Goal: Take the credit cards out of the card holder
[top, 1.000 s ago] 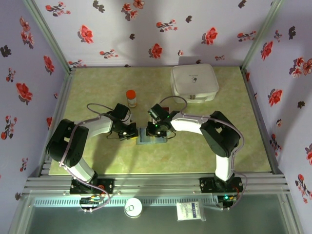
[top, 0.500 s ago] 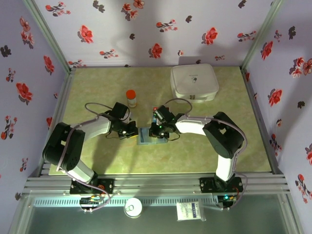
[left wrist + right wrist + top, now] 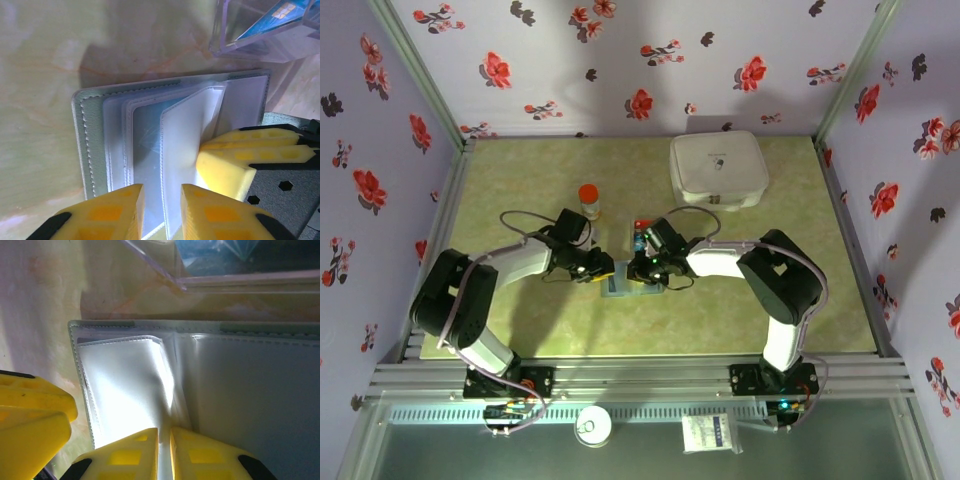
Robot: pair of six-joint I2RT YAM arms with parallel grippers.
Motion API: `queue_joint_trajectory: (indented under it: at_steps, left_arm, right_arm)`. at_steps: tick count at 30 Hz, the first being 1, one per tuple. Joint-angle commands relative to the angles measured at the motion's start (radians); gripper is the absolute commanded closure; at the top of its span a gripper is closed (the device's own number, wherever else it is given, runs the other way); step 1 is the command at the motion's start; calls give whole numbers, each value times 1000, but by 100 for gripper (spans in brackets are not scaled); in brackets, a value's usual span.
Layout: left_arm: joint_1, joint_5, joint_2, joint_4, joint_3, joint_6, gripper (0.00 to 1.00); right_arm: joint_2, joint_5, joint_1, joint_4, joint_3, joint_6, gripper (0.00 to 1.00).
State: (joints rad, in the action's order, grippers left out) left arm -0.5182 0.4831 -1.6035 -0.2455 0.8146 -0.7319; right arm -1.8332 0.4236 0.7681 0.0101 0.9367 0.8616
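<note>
Left gripper [image 3: 162,212] nudged rightward, narrowly parted, right gripper [image 3: 164,452] seemingly pinching glossy sleeve [image 3: 125,385] of stitched card holder [image 3: 89,150]

White box [image 3: 718,168] is seen at far right of table [image 3: 520,330]; orange-capped jar [image 3: 589,200] is stood upright approx. mid-table.

The left end effector [image 3: 162,212] hovers over the open card holder [image 3: 95,145] on the desk [image 3: 75,45], jaws slightly apart with a clear sleeve [image 3: 185,140] between. Just right, the right end effector [image 3: 217,155] touches the sleeves; beyond, a clear box [image 3: 250,42] holds a blue card [image 3: 270,22].
</note>
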Motion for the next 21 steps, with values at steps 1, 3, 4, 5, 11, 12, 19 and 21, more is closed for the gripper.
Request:
queue_joint_trajectory:
  at_steps: [1,3,4,5,11,12,19,21]
  left_arm:
    - [-7,19,-24,15,28,-18,75]
    - [-9,19,-30,21,29,-23,75]
    - [-11,18,-32,24,29,-24,75]
    - [-14,20,-36,25,31,-25,75]
    - [-25,20,-58,25,41,-25,76]
    - [-26,20,-62,23,43,-26,76]
    - [-31,25,-73,26,52,-30,82]
    - [-31,26,-72,25,56,-30,84]
  right_arm:
    - [-4,-7,-9,11,-27,20,84]
    - [-2,-4,-9,15,-30,22,84]
    - [-1,-4,-9,16,-32,24,84]
    - [0,-4,-9,17,-33,24,84]
    - [-1,-2,-10,35,-43,30,84]
    - [0,-1,-9,36,-44,30,84]
    - [3,3,-9,56,-56,42,84]
    - [7,3,-9,63,-59,46,84]
